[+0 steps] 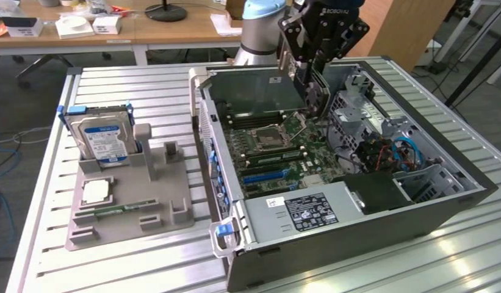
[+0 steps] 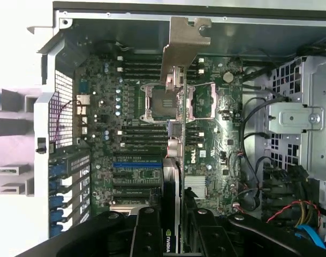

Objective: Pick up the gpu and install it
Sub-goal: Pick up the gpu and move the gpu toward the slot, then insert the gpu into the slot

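Note:
The gpu [image 1: 250, 94] is a flat dark card with a pale metal bracket [image 2: 184, 43] at one end. It hangs tilted over the back part of the open computer case [image 1: 445, 201]. My gripper [image 1: 309, 72] comes down from above and is shut on the gpu's upper edge. In the wrist view the gpu [image 2: 176, 176] appears edge-on between the two black fingers [image 2: 146, 230], above the motherboard [image 2: 104, 107]. The card is clear of the board, over the CPU socket [image 2: 163, 101]. The blue expansion slots [image 2: 136, 166] lie beside it.
A grey holder [image 1: 165, 201] on the slatted table, at the exterior view's left, carries a silver hard drive [image 1: 104, 139], a CPU chip [image 1: 96, 191] and a green memory stick [image 1: 120, 209]. Drive cages and cables [image 1: 396, 152] fill the case's right side. A desk stands behind.

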Robot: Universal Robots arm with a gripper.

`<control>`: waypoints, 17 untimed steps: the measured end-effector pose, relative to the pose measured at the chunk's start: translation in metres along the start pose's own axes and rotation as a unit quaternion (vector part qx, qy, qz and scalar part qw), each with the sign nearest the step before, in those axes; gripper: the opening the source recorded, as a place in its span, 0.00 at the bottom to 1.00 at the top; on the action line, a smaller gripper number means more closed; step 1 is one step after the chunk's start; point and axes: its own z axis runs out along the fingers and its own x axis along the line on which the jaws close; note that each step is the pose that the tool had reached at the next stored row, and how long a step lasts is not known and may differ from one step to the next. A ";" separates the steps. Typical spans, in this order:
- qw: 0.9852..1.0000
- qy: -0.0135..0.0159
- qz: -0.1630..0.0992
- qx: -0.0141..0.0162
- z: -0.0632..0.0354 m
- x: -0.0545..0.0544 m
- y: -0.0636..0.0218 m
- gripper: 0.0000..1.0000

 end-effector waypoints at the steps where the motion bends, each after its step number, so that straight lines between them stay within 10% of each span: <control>1: 1.000 0.000 -0.001 0.000 0.0000 0.000 0.0000 0.27; 17: 1.000 0.000 -0.005 0.000 0.0002 0.000 0.0000 0.27</control>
